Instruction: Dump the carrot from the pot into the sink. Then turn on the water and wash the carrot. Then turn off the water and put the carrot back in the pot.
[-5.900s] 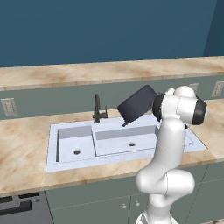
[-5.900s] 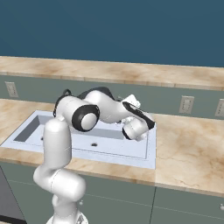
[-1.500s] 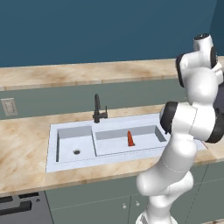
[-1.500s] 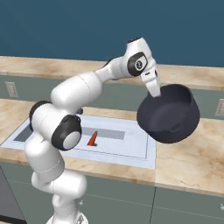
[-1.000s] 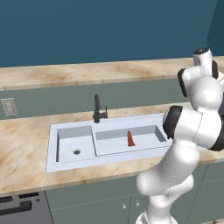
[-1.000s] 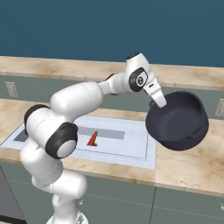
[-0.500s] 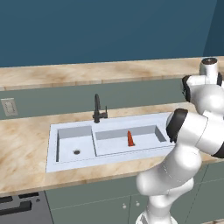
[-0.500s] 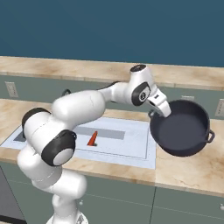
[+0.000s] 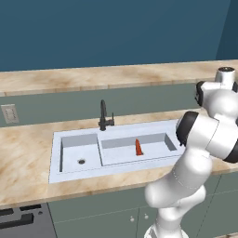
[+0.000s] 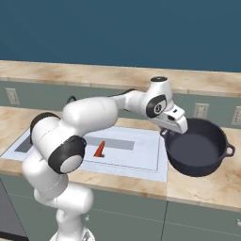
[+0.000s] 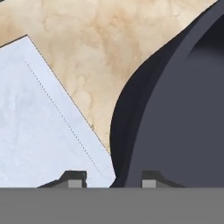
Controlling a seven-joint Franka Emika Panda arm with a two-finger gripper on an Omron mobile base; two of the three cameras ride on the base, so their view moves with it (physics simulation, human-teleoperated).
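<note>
- Our end effector [image 10: 172, 126] pinches the pot [image 10: 196, 147] by its rim, just right of the sink [image 10: 141, 160], low over the desk [image 10: 221, 183].
- The carrot [image 10: 99, 149] stands in the sink.
- We should lower the pot level, flat on the desk, then let go.

From behind the arm's left and right, we look forward and down; both base views share the sink [image 9: 116, 148] and the tabletop [image 10: 207, 181] at middling range. The hand view sits very close, facing down along the gripper [image 11: 109, 179] at the pot [image 11: 175, 113], tabletop and sink edge.
</note>
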